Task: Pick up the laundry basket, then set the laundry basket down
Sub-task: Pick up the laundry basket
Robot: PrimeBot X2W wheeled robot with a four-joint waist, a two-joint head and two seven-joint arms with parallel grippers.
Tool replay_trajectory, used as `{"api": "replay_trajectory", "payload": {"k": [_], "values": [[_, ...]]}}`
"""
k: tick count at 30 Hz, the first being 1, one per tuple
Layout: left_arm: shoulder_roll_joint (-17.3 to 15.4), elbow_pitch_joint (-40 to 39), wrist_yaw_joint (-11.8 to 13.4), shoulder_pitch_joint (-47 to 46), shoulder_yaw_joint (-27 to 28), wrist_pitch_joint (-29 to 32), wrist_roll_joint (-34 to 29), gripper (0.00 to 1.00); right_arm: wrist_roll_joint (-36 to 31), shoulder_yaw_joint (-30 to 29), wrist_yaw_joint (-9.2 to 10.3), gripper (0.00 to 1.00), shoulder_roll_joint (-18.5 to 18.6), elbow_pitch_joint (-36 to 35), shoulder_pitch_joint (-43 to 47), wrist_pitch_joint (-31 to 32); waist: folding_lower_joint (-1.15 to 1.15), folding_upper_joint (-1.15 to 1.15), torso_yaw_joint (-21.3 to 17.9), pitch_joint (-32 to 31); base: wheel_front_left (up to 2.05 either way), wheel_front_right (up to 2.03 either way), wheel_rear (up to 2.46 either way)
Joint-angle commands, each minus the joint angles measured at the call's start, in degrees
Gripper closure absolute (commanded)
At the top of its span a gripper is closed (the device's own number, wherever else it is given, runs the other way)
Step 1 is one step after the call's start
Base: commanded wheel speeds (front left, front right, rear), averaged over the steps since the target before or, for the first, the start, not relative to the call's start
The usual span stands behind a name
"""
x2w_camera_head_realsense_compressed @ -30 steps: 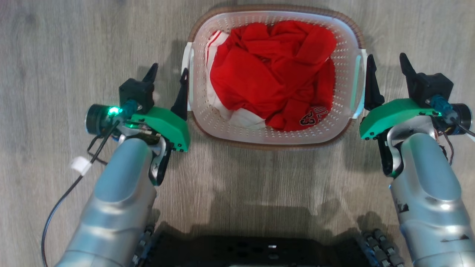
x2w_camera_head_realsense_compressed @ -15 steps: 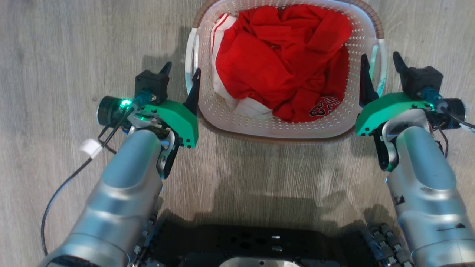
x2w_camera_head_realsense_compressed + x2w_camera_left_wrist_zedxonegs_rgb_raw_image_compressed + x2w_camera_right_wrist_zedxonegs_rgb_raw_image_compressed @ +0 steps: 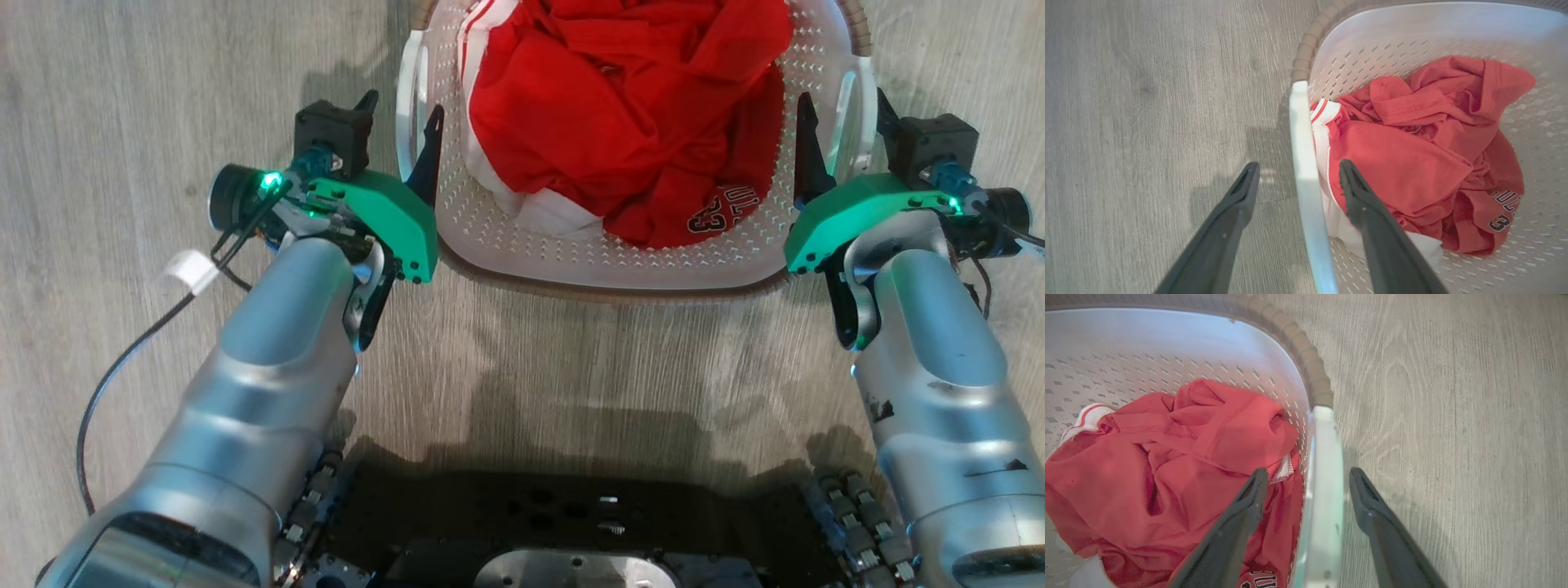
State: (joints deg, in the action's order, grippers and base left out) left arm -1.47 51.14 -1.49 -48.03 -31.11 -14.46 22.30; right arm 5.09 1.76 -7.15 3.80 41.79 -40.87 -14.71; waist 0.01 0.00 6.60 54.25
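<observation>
**Position.** The small white perforated plastic laundry basket (image 3: 604, 261), brown woven-look rim, stands on the grey wood-grain floor (image 3: 122, 82) just ahead of the robot, mouth up. Its long axis is judged to run side to side, with a white left handle (image 3: 402, 106) and right handle (image 3: 857, 106) at the ends.

**Tools.** The left tool (image 3: 397, 131) and right tool (image 3: 845, 122) are spread open and hold nothing. Each straddles its handle, one finger inside and one outside.

**Handling.** The load is crumpled red and white garments (image 3: 620, 106). Judged light, with a stiff shell and smooth handles. Grip both handles evenly, or it may tip.
</observation>
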Motion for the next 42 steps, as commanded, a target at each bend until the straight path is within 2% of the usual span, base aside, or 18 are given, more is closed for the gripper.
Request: {"api": "replay_trajectory", "payload": {"k": [1, 9, 12, 13, 14, 16, 17, 18, 19, 20, 21, 32, 42], "values": [[-1.41, -0.11, 0.37, 0.46, 0.58, -0.54, 0.47, 0.00, -0.25, 1.29, -0.34, 0.00, -0.92, -0.43, 1.66, -0.29, -0.01, 0.00, 0.00, 0.45, 0.00, 0.00, 0.00], [-1.41, 1.38, 0.82, -1.15, -0.82, -0.54, 1.83, 0.00, 0.40, 2.15, -0.34, 0.00, -0.92, 1.07, 0.80, -0.29, -0.01, 0.00, 0.08, 1.19, 0.00, 0.00, 0.00], [-1.41, 1.61, 0.91, -1.42, -1.40, -0.54, 2.28, 0.00, 0.89, 2.71, -0.34, 0.24, -0.92, 1.71, 0.27, -0.29, -0.01, 0.00, 0.12, 1.34, 0.00, 0.00, 0.00], [-1.41, 1.66, 0.95, -1.51, -1.59, -0.54, 2.38, 0.03, 1.05, 2.92, -0.34, 0.40, -0.92, 2.01, 0.08, -0.29, -0.01, 0.00, 0.14, 1.38, 0.00, 0.00, 0.00], [-1.41, 1.69, 0.98, -1.59, -1.76, -0.54, 2.48, 0.18, 1.19, 3.12, -0.34, 0.51, -0.92, 2.40, -0.10, -0.29, -0.01, 0.00, 0.16, 1.41, 0.00, 0.00, 0.00], [-1.41, 1.71, 1.02, -1.66, -2.04, -0.54, 2.71, 0.51, 1.34, 3.37, -0.34, 0.57, -0.92, 3.59, -0.47, -0.29, -0.01, 0.00, 0.19, 1.41, 0.00, 0.00, 0.00], [-1.41, 1.70, 1.02, -1.67, -2.20, -0.54, 2.84, 0.58, 1.35, 3.38, -0.34, 0.61, -0.92, 4.29, -0.71, -0.29, -0.01, 0.00, 0.21, 1.40, 0.00, 0.00, 0.00], [-1.41, 1.68, 1.05, -1.67, -2.38, -0.54, 2.98, 0.69, 1.39, 3.41, -0.34, 0.67, -0.92, 4.81, -0.96, -0.29, -0.01, 0.00, 0.22, 1.39, 0.00, 0.00, 0.00], [-1.41, 1.56, 1.03, -1.66, -2.85, -0.54, 3.32, 1.00, 1.50, 3.41, -0.34, 0.81, -0.92, 5.55, -1.36, -0.29, -0.01, 0.00, 0.29, 1.35, 0.00, 0.00, 0.00], [-1.41, 1.46, 1.02, -1.65, -3.09, -0.54, 3.48, 1.00, 1.57, 3.41, -0.34, 0.96, -0.92, 5.82, -1.52, -0.29, -0.01, 0.00, 0.33, 1.32, 0.00, 0.00, 0.00], [-1.41, 1.37, 1.02, -1.62, -3.33, -0.54, 3.68, 1.00, 1.64, 3.42, -0.34, 1.00, -0.92, 6.05, -1.65, -0.29, -0.01, 0.00, 0.38, 1.27, 0.00, 0.00, 0.00], [-1.41, 1.41, 1.34, -1.03, -5.02, -0.54, 5.27, 1.00, 2.75, 4.01, -0.34, 1.00, -0.92, 8.58, -2.21, -0.29, -0.01, 0.00, 0.44, -0.30, 0.00, 0.00, 0.00], [-1.41, 3.01, 1.46, 1.38, -6.51, -0.54, 6.75, 1.00, 5.32, 6.05, -0.34, 1.00, -0.92, 12.08, -1.26, -0.29, -0.01, 0.00, -0.21, -4.46, 0.00, 0.00, 0.00]]}}
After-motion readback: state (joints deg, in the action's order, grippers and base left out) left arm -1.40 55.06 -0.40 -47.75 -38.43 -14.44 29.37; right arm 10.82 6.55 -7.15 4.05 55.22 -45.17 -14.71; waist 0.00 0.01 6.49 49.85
